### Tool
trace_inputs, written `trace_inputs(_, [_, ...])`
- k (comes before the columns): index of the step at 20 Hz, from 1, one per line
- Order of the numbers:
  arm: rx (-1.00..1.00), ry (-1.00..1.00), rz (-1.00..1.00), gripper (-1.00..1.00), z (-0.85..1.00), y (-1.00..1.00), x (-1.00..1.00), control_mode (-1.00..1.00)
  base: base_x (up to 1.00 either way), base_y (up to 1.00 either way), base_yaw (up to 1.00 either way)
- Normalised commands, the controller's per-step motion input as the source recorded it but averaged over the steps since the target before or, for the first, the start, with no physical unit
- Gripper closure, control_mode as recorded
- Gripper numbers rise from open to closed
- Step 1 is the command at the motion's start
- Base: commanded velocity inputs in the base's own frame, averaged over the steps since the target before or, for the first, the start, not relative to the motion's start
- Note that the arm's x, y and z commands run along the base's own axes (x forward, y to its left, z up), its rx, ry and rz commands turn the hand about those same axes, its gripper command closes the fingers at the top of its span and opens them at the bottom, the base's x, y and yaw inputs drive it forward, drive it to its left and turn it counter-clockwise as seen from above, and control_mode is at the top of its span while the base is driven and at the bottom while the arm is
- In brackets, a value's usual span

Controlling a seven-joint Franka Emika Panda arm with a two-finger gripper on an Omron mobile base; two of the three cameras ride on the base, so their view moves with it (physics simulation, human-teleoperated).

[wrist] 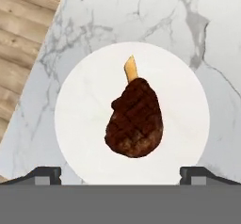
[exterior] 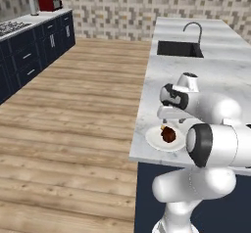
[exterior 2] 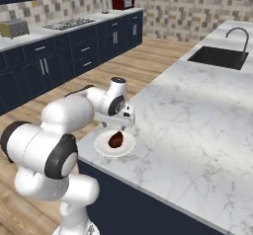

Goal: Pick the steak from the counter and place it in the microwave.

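The gripper hangs above the steak with its fingers wide apart. The steak lies on a white plate near the counter edge. A bad pinch might push the plate off.

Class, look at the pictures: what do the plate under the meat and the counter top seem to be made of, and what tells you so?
The round white plate looks like glazed ceramic: smooth, plain and even in tone, though plastic can't be ruled out. The long white-grey counter top looks like polished marble or a marble-look stone, judging by its grey veins.
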Motion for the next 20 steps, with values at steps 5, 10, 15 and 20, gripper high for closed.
trace_inputs(5, [0.00,0.01,0.00,-1.00,-0.89,0.11,0.82,-1.00,0.00,0.00,0.00])
trace_inputs(10, [0.00,0.00,0.00,-1.00,-0.47,0.00,0.27,-1.00,0.00,0.00,0.00])
trace_inputs(15, [-0.04,0.02,0.00,-1.00,-0.28,0.00,-0.01,-1.00,0.00,0.00,0.00])
trace_inputs(20, [-0.10,0.01,0.00,-1.00,-0.30,0.16,-0.02,-1.00,0.00,0.00,0.00])
